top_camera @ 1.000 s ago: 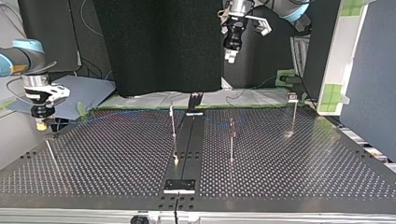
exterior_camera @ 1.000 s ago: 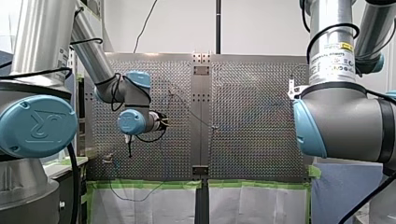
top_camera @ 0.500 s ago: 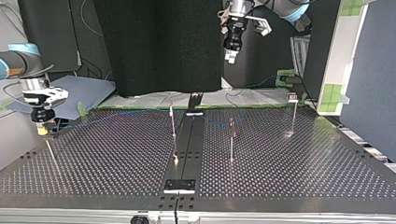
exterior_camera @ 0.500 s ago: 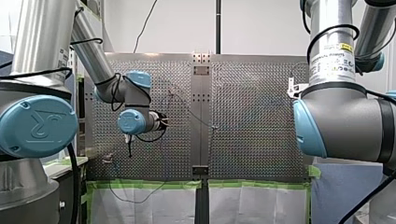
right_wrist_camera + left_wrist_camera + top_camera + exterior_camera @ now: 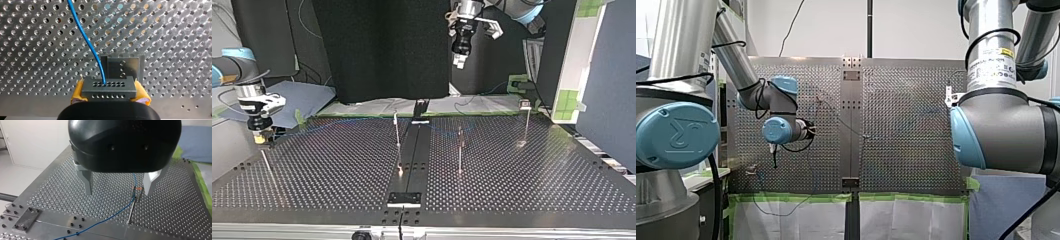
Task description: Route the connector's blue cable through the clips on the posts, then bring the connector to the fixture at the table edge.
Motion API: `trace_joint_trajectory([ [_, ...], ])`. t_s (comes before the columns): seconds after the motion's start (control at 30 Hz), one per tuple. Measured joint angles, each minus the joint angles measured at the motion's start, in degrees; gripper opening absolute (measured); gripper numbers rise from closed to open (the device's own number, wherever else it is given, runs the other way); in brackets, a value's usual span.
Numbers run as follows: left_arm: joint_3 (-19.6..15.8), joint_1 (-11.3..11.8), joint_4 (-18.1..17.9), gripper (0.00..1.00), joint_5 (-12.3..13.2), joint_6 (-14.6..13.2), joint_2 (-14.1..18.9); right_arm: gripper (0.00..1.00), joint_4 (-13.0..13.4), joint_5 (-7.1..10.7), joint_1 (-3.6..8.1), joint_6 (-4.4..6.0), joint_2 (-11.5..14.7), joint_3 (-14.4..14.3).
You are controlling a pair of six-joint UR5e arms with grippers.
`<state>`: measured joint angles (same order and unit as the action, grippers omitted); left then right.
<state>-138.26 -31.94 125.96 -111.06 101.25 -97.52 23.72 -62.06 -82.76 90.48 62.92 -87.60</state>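
My right hand (image 5: 111,96) clasps the connector (image 5: 108,90), fixture (image 5: 125,67) just ahead.
My left hand (image 5: 118,192) hangs released; a skewed push could jam it or tug the blue cable (image 5: 86,40) taut.

Thin posts (image 5: 459,155) stand well apart on the table (image 5: 537,180), with open lanes between. Ahead of my right gripper (image 5: 109,97) and its connector (image 5: 108,87), the fixture (image 5: 122,66) blocks passage.

Four posts (image 5: 397,131) (image 5: 459,150) (image 5: 527,125) (image 5: 268,167), one blue cable (image 5: 86,37), one connector (image 5: 108,88), one fixture (image 5: 125,66), two pincers (image 5: 458,61) (image 5: 260,136)
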Motion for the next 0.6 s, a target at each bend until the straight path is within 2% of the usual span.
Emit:
trace_joint_trajectory([
  [0.6,0.9,0.1,0.5,1.00,0.0,-0.1,0.0,0.02,0.8,2.47,-0.54,-0.10,-0.2,1.2],
])
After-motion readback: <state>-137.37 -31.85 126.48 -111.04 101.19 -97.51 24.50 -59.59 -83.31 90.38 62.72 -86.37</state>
